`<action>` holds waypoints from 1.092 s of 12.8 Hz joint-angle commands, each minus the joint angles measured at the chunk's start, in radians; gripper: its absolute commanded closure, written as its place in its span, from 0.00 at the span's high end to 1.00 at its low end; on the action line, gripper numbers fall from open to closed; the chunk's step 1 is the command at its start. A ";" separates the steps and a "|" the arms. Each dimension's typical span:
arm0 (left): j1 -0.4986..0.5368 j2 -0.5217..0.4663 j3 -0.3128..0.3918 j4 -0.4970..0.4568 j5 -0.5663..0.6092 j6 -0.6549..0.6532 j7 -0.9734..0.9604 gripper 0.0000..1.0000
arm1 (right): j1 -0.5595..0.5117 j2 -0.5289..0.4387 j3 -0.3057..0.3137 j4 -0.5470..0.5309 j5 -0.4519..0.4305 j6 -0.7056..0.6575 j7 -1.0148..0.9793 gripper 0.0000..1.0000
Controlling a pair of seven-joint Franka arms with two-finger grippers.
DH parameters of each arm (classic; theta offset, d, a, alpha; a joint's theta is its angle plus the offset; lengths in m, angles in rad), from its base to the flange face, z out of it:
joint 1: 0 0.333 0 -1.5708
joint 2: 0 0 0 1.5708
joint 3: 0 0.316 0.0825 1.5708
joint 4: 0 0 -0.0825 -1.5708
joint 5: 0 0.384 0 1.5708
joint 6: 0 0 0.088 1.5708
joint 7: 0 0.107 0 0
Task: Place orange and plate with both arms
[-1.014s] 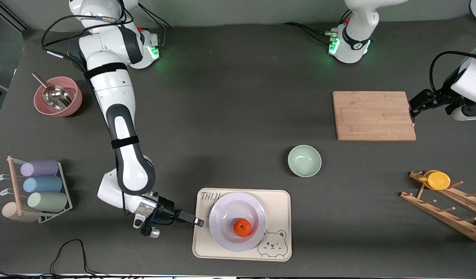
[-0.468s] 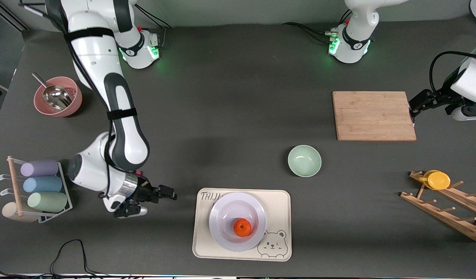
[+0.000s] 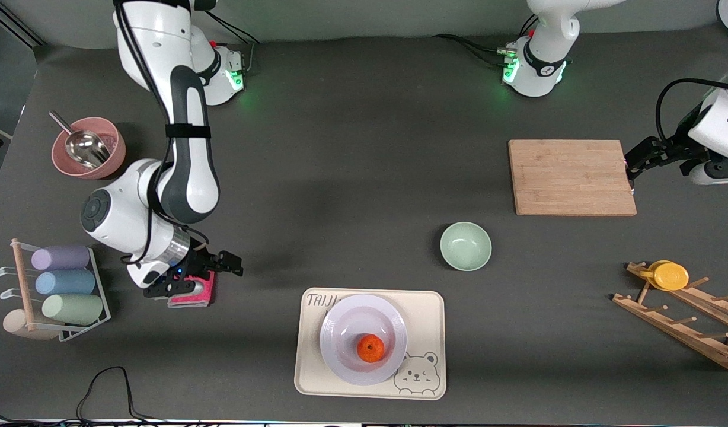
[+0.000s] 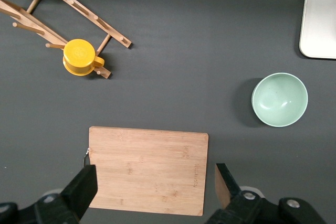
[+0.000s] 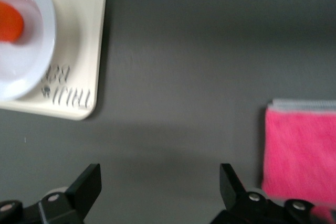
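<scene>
The small, round, bright orange point(image 3: 370, 348) is seen lying in the well of the glossy lavender-white plate point(image 3: 346, 323), which is set on the cream tray point(image 3: 428, 308) near the bench's point(image 3: 352, 178) front edge. The right claw point(image 3: 222, 265) is held released above a pink cloth point(image 3: 193, 293); the left claw point(image 3: 632, 165) is held released over the cutting board's point(image 3: 571, 177) edge.

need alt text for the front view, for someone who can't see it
An orange sits in a pale plate on a cream bear-printed tray. The right gripper hangs with open jaws over a pink cloth beside it; the left gripper waits, open, at the edge of a wooden board.
</scene>
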 commanded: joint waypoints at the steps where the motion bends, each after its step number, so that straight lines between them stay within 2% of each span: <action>1: 0.004 0.007 -0.004 0.018 -0.007 0.000 0.010 1.00 | 0.086 -0.040 -0.137 -0.018 -0.118 -0.103 0.014 1.00; 4: 0.004 0.007 -0.004 0.018 -0.007 0.000 0.010 1.00 | 0.071 -0.107 -0.145 0.013 -0.246 -0.165 0.016 1.00; 6: 0.005 0.007 -0.004 0.018 -0.007 -0.002 0.010 1.00 | -0.013 -0.103 -0.142 0.112 -0.249 -0.327 0.005 1.00; 8: 0.007 0.007 -0.004 0.018 -0.007 -0.005 0.010 1.00 | -0.066 -0.098 -0.139 0.187 -0.250 -0.408 0.002 1.00; 14: 0.007 0.007 -0.004 0.018 -0.007 -0.002 0.010 1.00 | -0.087 -0.103 -0.140 0.263 -0.289 -0.473 -0.007 1.00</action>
